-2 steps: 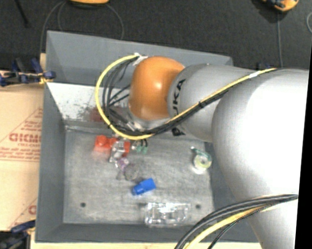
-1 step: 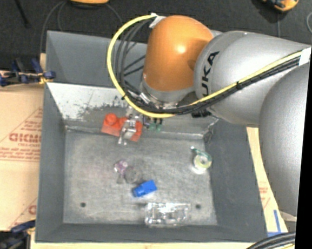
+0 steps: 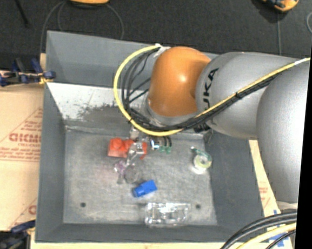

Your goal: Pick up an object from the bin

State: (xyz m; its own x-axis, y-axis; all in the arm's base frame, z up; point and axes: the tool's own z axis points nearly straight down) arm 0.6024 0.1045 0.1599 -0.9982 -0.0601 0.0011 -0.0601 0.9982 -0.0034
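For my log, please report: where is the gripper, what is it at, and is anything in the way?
Gripper down beside red block, mid-bin. Grasp not confirmed. Purple piece and blue block close below it in view.

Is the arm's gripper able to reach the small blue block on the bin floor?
Probably yes: the small blue block lies apart on bare floor, uncovered, near the gripper by the red block.

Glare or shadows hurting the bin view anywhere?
Camera view: bright highlight on the arm's orange cover; the clear plastic piece near the grey metal bin's front wall glints, its outline hard to trace; floor light is even, no hard shadows around the small blue block.
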